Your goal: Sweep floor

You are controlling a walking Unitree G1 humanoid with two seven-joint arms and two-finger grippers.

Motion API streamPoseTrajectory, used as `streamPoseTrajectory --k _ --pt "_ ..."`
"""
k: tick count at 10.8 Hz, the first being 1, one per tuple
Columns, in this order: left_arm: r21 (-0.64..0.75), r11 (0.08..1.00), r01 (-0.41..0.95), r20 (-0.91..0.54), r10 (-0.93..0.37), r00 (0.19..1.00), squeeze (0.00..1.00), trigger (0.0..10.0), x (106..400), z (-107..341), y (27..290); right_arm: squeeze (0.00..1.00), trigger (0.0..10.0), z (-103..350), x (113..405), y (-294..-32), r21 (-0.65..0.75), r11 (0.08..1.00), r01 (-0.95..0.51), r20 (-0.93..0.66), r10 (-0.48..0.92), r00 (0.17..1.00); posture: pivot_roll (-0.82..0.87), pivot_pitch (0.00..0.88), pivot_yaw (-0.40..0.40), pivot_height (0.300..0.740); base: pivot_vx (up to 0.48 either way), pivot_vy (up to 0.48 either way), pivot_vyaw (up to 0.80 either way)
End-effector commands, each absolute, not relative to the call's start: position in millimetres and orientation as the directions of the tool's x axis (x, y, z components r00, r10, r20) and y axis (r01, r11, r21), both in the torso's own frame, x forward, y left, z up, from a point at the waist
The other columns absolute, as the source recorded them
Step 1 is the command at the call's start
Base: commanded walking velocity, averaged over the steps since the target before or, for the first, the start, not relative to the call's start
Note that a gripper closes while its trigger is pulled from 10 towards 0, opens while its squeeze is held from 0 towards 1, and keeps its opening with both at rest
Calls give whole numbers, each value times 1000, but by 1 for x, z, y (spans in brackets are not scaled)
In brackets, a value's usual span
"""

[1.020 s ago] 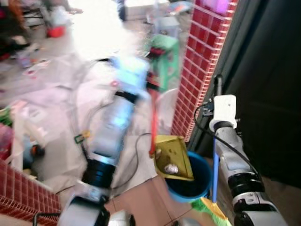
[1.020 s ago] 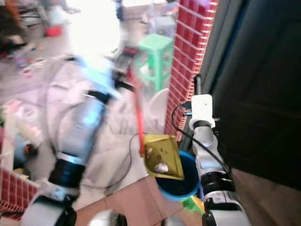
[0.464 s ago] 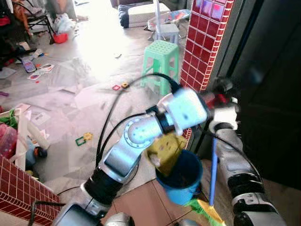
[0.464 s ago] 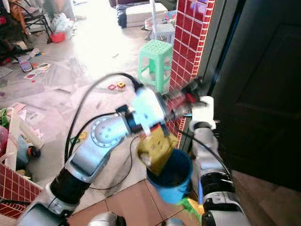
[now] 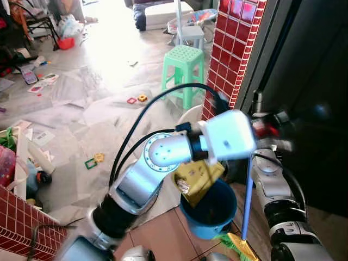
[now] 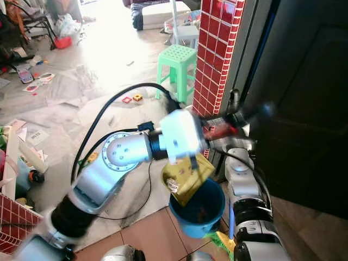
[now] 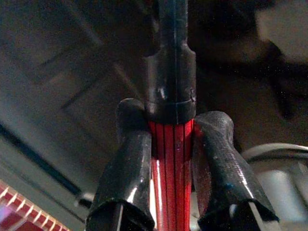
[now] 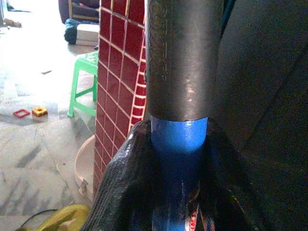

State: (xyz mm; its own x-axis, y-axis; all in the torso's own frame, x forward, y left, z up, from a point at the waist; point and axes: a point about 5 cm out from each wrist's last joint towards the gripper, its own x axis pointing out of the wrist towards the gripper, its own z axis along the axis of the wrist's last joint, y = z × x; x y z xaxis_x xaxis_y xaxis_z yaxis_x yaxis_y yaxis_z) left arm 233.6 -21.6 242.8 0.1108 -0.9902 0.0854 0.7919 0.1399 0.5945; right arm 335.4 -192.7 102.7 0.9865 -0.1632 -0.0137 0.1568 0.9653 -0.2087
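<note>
- Clamping the left gripper [image 7: 171, 144] on the red dustpan handle [image 7: 172, 163], fingers [image 7: 127, 168] pressed to both sides just below its black grip.
- Tipping the yellow dustpan [image 5: 197, 177] below and slightly behind that gripper, its mouth hanging over the rim of the blue bucket [image 5: 212, 220]; handle's long axis running crosswise toward the dark door, no longer near upright as a second ago.
- Gripping the blue broom handle [image 8: 179, 144] in the right gripper [image 8: 178, 159], shaft standing upright, green bristles [image 5: 231, 239] resting on the floor straight below, just beside the bucket.
- Judging the left arm nearer the bucket; more tilt probably needed to empty the crumpled scrap [image 5: 183, 187].
- Having swung across since the earlier frames, left arm now bent over the bucket.
</note>
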Motion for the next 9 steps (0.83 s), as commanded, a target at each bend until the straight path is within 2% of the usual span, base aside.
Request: streamPoseTrajectory --k 1,3,4,5,6,8,9 --pt "639 43 768 36 -999 27 0 10000 221 251 -28 0 10000 118 344 -182 -193 972 131 47 -124 991 -25 0 27 740 0 0 0" --pt "731 -33 681 -55 -998 10 0 10000 216 261 -27 0 10000 119 348 -180 -192 974 124 46 -117 992 -18 0 21 740 0 0 0" --pt "745 -38 666 -63 -998 14 0 10000 216 263 -26 0 10000 119 349 -180 -191 974 122 47 -115 992 -16 0 19 740 0 0 0" --pt "750 -3 661 -42 -998 43 0 10000 218 264 -25 0 10000 119 350 -180 -192 974 121 46 -114 992 -15 0 18 740 0 0 0" --pt "753 121 646 59 -991 117 0 10000 225 270 -23 0 10000 119 351 -181 -195 973 123 46 -116 992 -17 0 18 740 0 0 0" --pt "732 215 646 100 -973 210 0 10000 237 262 -11 0 10000 118 352 -186 -202 971 129 46 -122 991 -21 0 15 740 0 0 0" --pt "738 240 630 129 -968 218 0 10000 237 266 -9 0 10000 118 353 -186 -203 971 129 45 -122 991 -20 0 14 740 0 0 0"
